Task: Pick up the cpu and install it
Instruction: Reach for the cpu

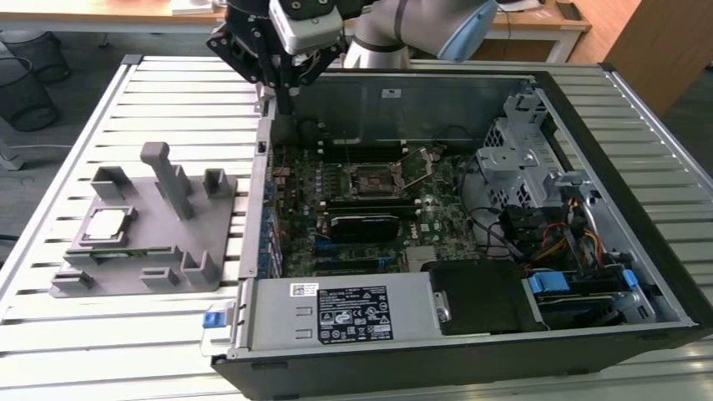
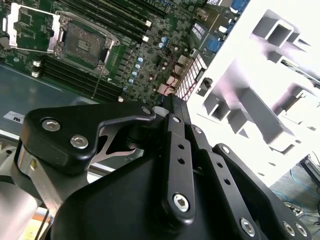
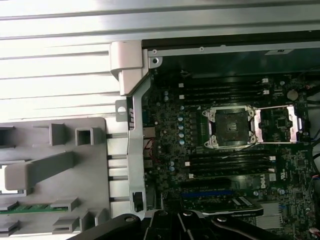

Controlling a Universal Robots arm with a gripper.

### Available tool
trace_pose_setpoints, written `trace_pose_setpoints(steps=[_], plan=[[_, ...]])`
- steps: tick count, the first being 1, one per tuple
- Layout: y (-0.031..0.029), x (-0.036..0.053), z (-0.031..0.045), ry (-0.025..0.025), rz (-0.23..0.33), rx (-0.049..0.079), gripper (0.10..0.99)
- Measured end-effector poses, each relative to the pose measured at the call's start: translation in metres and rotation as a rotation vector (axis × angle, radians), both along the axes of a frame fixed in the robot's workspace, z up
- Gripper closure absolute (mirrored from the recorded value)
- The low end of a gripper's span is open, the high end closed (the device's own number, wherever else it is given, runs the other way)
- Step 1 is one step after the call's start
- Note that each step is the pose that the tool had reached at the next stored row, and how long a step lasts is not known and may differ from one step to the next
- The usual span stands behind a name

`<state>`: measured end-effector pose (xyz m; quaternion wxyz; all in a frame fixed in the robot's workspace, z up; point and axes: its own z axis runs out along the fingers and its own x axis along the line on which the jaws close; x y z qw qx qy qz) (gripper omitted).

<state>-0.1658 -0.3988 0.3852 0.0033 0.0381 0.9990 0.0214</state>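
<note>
Exterior view: The open computer case (image 1: 468, 276) lies on its side on a slatted metal table (image 1: 167, 83). A grey fixture (image 1: 167, 251) sits on the table beside the case, toward the exterior view's left. The cpu (image 1: 108, 224) rests flat in a square seat on that fixture, pale metal top facing up. It is square, so it has no long axis; its edges run in line with the fixture's edges. A green memory strip (image 1: 132, 250) lies just beside it on the same fixture. The gripper (image 1: 280, 98) hangs above the far corner of the case wall, well apart from the cpu and pointing down. Its jaws taper together to one tip, so the claw is closed and grips nothing. The socket (image 1: 371, 178) on the green board inside the case is empty.

Second wrist view: The claw's black links run together to a single tip (image 2: 172, 102) over the case edge. The socket (image 2: 82, 42) stands uncovered, its metal frame (image 2: 27, 25) swung aside. The fixture (image 2: 260, 100) is washed out white, and the cpu cannot be made out on it.

First wrist view: The socket (image 3: 232, 127) is open, its frame (image 3: 277, 125) folded back next to it. The fixture (image 3: 60, 165) lies outside the case wall, with the memory strip (image 3: 25, 206) on it.
</note>
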Motion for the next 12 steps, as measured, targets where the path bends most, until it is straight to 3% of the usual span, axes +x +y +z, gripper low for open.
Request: trace_pose_setpoints(steps=[12], plan=[[0.0, -0.0044, -0.0005, 0.0004, 0.0, 0.0, 0.98]])
